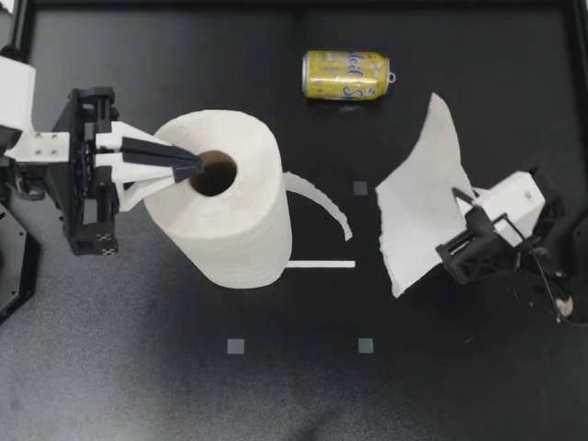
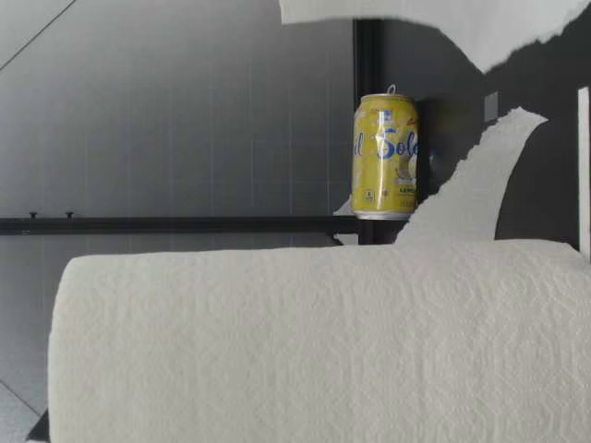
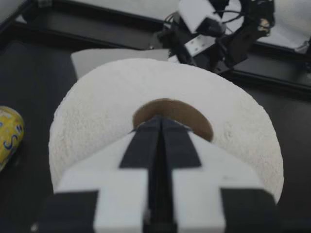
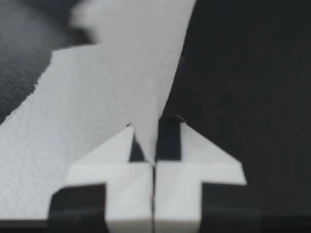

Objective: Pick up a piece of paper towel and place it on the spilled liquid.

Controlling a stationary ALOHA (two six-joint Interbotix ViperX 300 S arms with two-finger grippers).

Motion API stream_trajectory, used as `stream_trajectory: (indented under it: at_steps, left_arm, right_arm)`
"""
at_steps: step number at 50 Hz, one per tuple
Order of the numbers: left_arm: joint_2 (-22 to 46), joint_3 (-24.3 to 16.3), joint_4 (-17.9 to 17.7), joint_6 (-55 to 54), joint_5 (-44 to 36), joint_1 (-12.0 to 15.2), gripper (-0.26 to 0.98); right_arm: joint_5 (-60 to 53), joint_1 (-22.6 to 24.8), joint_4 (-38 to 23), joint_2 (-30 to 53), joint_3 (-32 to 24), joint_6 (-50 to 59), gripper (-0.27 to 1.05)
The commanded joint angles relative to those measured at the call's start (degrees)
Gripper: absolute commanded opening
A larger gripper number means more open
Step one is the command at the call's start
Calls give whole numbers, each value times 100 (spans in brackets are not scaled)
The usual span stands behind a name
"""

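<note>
A black table (image 1: pixel 459 386) carries a large white paper towel roll (image 1: pixel 225 207) standing on end, a torn tail curling from its side. My left gripper (image 1: pixel 193 169) has its fingers pressed flat together, tips at the rim of the brown cardboard core. A loose white torn sheet of paper towel (image 1: pixel 418 207) hangs pinched by one edge between the closed fingers of my right gripper (image 1: pixel 462 230), well apart from the roll. A yellow drink can (image 1: pixel 345 74) with blue lettering lies on its side beyond both.
</note>
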Motion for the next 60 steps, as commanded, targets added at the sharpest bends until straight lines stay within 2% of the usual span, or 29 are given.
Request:
stream_trajectory:
  at_steps: [1,10,22,36,41,48,53,60]
  left_arm:
    - [-26,62,18,9,-97,-62,7]
    - [-325,114,26,9,-413,-88,7]
    - [-475,88,132,18,-765,-176,7]
    - [-457,70,141,9,-1046,-211,7]
    - [-439,62,141,9,-1107,-229,7]
    - [-439,62,141,0,-1143,-255,7]
    - [-431,53,149,0,-1143,-255,7]
    - [-431,53,141,-9,-1143,-255,7]
  right_arm:
    - [-149,-272,-246,-114,0,26,-11]
    - [-712,-932,-932,-325,211,-9,-11]
    - [-2391,-2355,-1749,-1248,527,-237,-11]
    - [-4553,-4386,-1775,-1846,492,-1424,-11]
    - [-5273,-5142,-1775,-1758,404,-1767,-11]
    - [-5985,-5924,-1775,-1415,229,-2127,-11]
    - [-6302,-6223,-1775,-993,18,-2426,-11]
    - [-6407,-6372,-1767,-272,-431,-2804,-11]
